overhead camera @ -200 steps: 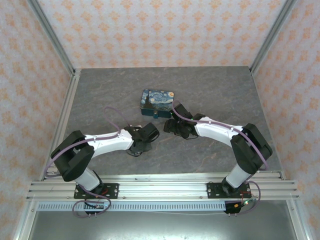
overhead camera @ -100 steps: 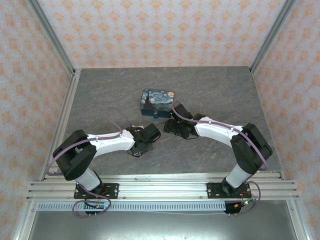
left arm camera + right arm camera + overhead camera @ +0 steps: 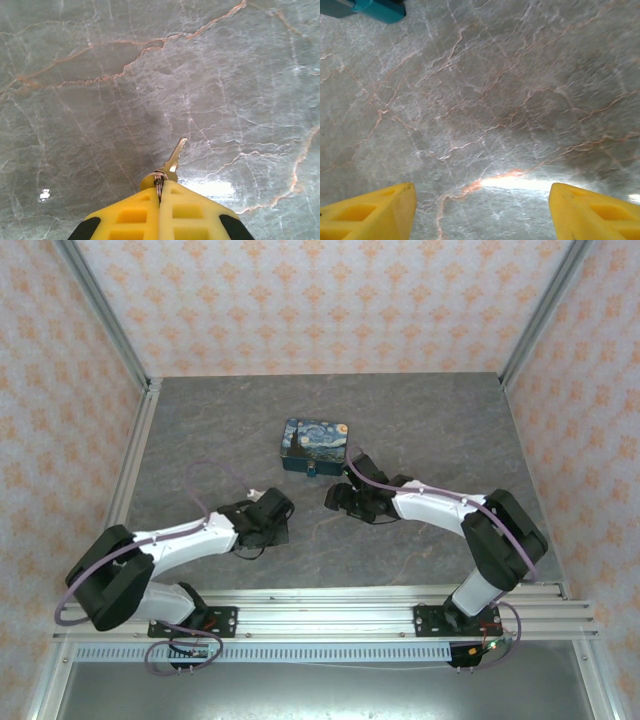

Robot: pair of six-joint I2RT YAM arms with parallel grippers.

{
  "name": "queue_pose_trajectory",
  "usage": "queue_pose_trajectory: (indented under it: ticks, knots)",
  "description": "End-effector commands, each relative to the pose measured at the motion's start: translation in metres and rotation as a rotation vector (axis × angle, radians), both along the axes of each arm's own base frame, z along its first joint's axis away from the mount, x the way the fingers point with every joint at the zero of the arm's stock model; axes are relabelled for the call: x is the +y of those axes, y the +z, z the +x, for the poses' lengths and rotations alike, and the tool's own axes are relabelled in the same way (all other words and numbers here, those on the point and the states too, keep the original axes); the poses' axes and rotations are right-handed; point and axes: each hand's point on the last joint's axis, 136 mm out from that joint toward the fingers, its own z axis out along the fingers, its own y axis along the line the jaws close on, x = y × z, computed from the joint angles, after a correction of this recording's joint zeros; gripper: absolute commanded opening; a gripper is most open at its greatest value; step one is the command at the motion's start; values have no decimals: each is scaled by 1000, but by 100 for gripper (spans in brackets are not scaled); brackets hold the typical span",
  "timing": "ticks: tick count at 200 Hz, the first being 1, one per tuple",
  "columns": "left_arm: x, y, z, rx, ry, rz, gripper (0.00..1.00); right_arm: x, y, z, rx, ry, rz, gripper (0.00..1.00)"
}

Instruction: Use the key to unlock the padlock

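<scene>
1. Your left jaws are clenching the key [image 3: 173, 159] by its ring end, with the blade pointing out ahead and slightly right.
2. The padlock [image 3: 313, 469] is sitting at the box's [image 3: 315, 440] near face, ahead and right of that key and well apart.
3. Your right jaws are standing released over bare table, short of the padlock, so I'd judge they're placed to take the key from the left jaws.

Box [image 3: 316, 443]: rectangular, blue-and-yellow starry-night painting, mid-table.
Table [image 3: 440, 415]: grey, veined stone finish.
Walls [image 3: 320, 300]: peach, patterned.

One key [image 3: 175, 156], one painted box [image 3: 315, 443], and seemingly one tiny padlock [image 3: 382, 12].
</scene>
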Motion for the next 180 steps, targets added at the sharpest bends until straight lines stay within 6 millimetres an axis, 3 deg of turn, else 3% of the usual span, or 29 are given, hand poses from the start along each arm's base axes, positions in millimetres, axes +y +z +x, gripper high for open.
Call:
queue_pose_trajectory:
  ticks: [1,44,74,128,180]
  knots:
    - [-5,4,5,-64,-94,-42,0,14,7,0,11,-8,99,70]
    - [-13,18,4,-127,-182,-98,0,25,9,-4,39,3,173,70]
    - [-24,40,3,-194,-250,-163,0,38,19,-7,52,30,255,67]
    - [-23,85,3,-320,-354,-151,0,48,75,-22,32,137,361,62]
    - [-39,124,5,-415,-444,-217,0,45,139,-36,-48,280,357,51]
